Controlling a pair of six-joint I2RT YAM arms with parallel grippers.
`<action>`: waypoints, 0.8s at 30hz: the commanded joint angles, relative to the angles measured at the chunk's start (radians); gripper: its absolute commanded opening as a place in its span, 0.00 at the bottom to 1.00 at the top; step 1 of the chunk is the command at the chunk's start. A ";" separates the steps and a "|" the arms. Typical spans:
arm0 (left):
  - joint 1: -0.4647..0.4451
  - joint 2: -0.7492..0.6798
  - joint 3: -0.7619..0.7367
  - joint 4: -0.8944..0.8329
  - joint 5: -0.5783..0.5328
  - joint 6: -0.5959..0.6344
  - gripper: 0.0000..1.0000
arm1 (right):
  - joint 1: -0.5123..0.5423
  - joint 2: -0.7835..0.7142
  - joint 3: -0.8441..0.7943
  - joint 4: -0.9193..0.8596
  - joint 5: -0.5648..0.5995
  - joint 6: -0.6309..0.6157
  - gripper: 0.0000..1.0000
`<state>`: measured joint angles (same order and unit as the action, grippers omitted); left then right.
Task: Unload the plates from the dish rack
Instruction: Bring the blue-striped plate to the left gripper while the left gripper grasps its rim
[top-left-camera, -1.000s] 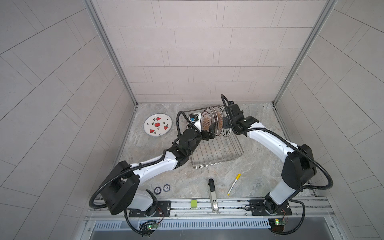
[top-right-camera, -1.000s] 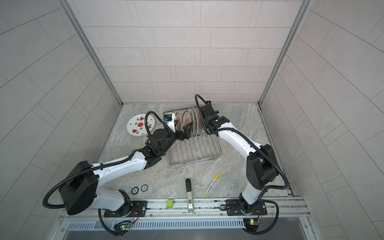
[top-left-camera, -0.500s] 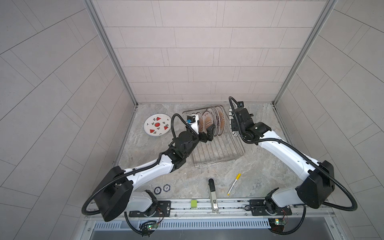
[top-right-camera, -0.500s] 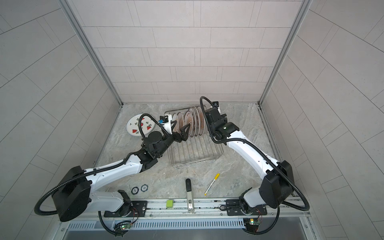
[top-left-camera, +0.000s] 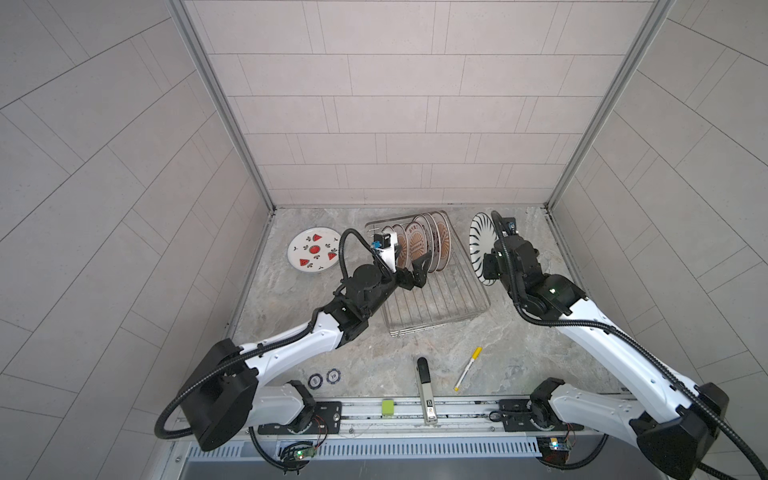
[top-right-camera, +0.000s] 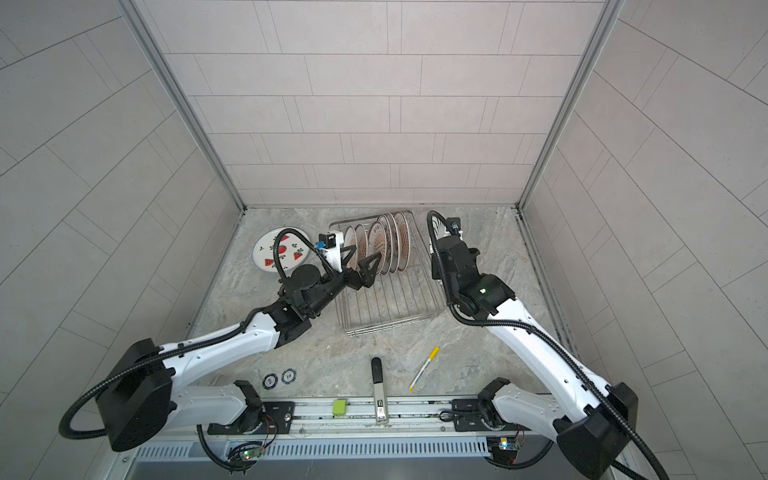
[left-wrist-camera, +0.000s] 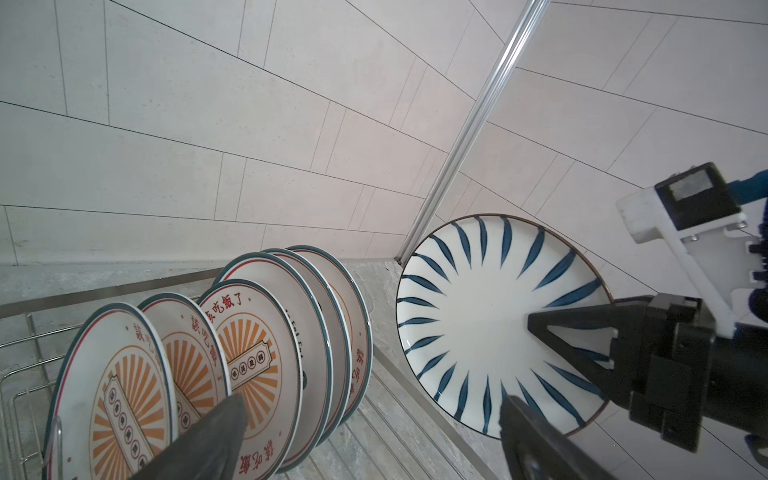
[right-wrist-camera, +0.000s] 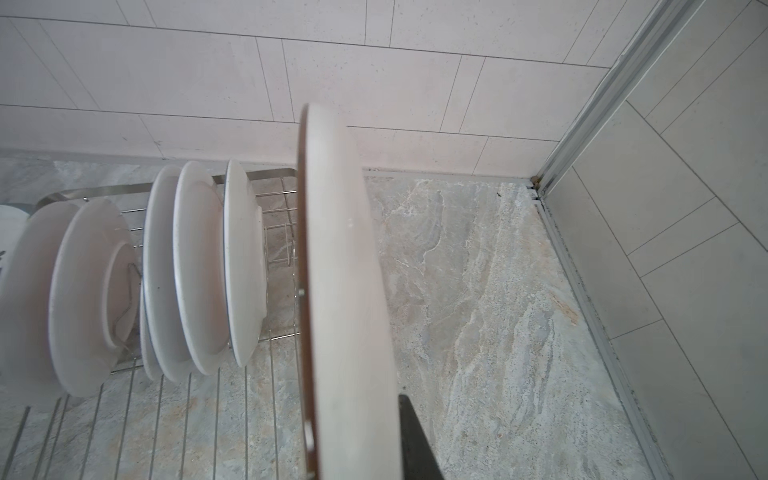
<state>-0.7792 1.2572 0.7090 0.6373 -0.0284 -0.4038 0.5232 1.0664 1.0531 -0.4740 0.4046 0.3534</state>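
Note:
The dish rack (top-left-camera: 436, 328) (top-right-camera: 386, 326) holds several upright plates (top-left-camera: 419, 247) (top-right-camera: 386, 245) with orange sunburst faces (left-wrist-camera: 249, 353); the right wrist view shows their white backs (right-wrist-camera: 187, 270). My right gripper (top-left-camera: 486, 266) (right-wrist-camera: 365, 449) is shut on a white plate with dark radial stripes (top-left-camera: 478, 245) (left-wrist-camera: 478, 324), held on edge (right-wrist-camera: 345, 291) just right of the rack, above the table. My left gripper (top-left-camera: 411, 262) (top-right-camera: 361, 259) (left-wrist-camera: 370, 440) is open in front of the racked plates, holding nothing. A watermelon plate (top-left-camera: 313, 255) (top-right-camera: 282, 253) lies flat on the table at the left.
Two poker chips (top-left-camera: 324, 378), a black and silver tool (top-left-camera: 426, 390), a yellow-capped pen (top-left-camera: 467, 369) and a green block (top-left-camera: 387, 406) lie near the front edge. Tiled walls close in the back and both sides.
My right gripper has lifted the striped plate out of the rack and carried it to the right. The left gripper has stayed open by the racked plates.

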 joint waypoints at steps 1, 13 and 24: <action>0.006 -0.076 -0.023 -0.027 0.092 -0.010 1.00 | -0.006 -0.089 -0.017 0.118 -0.064 0.035 0.01; 0.001 -0.209 -0.187 -0.003 0.237 -0.152 1.00 | -0.009 -0.334 -0.163 0.171 -0.304 0.123 0.00; 0.001 -0.266 -0.301 0.089 0.301 -0.239 1.00 | -0.009 -0.304 -0.248 0.398 -0.635 0.283 0.00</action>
<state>-0.7792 1.0172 0.4229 0.6811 0.2512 -0.6117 0.5159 0.7616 0.7891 -0.3084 -0.0978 0.5594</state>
